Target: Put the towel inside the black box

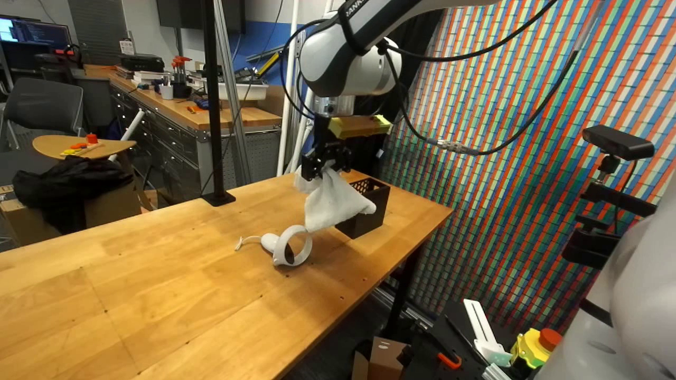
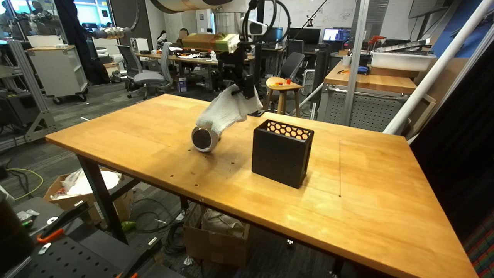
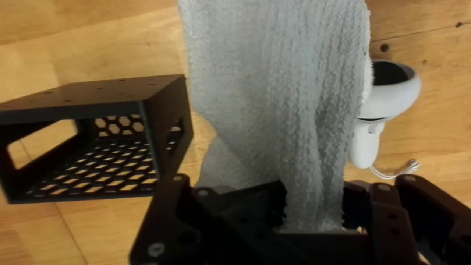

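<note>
My gripper [image 1: 326, 162] is shut on a white towel [image 1: 335, 203] and holds it above the wooden table. The towel hangs down in loose folds in both exterior views [image 2: 224, 110]. In the wrist view the towel [image 3: 272, 84] runs up between the two fingers [image 3: 314, 206]. The black box [image 2: 276, 158] stands upright on the table with its top open and honeycomb holes in a wall. In the wrist view the box [image 3: 167, 110] lies left of the towel, and no object shows inside it. The towel is beside the box, and in an exterior view it hides part of the box [image 1: 377, 211].
A white ring-shaped controller [image 1: 270, 243] with a cord lies on the table, close under the towel's lower end; whether they touch is unclear. It also shows in the wrist view [image 3: 392, 103]. A black pole [image 1: 212, 121] stands at the table's edge. A striped wall [image 1: 528, 132] is beyond the table.
</note>
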Motion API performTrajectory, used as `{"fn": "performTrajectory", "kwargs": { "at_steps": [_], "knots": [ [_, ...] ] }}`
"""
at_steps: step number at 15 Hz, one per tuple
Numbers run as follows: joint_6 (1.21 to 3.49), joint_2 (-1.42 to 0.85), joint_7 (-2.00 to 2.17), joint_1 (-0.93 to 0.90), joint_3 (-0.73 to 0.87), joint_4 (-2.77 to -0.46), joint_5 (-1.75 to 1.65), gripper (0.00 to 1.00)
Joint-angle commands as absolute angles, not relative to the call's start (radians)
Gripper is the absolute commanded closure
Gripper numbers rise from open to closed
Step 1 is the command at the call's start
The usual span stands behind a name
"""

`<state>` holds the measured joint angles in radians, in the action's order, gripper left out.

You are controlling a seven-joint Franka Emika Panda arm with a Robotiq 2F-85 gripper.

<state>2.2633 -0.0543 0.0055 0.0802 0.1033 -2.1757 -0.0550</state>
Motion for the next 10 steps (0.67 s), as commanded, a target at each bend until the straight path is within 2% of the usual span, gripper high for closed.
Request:
{"fn": "performTrajectory", "kwargs": {
  "at_steps": [1,10],
  "knots": [
    [2.248,0.015,-0.094,0.131,0.141,-2.204,-0.09,0.97],
    [2.233,-0.012,-0.314,0.211,0.207,-2.141,-0.089,0.97]
  ]
}}
